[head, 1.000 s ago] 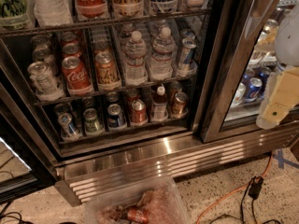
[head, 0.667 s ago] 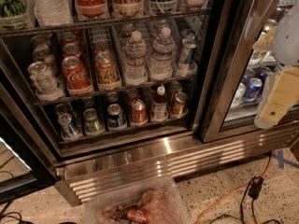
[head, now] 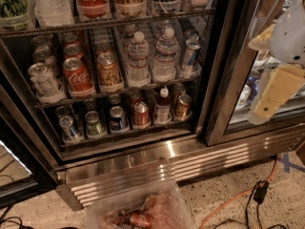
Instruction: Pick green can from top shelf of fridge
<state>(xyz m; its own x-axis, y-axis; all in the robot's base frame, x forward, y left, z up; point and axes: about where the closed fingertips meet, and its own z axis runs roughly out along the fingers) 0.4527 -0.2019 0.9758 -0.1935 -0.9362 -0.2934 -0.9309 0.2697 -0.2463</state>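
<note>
The green can (head: pixel 12 6) sits untouched on the fridge's (head: pixel 167 162) top shelf (head: pixel 119 21). The gripper (head: pixel 269 99) hangs well apart at right, holding nothing visible; whether it is open I cannot tell.

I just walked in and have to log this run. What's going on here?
A robot is working at the fridge. Its gripper hangs at the far right, in front of the right-hand glass door, touching none of the drinks. The green can stands at the far left of the top shelf, not yet picked.
</note>
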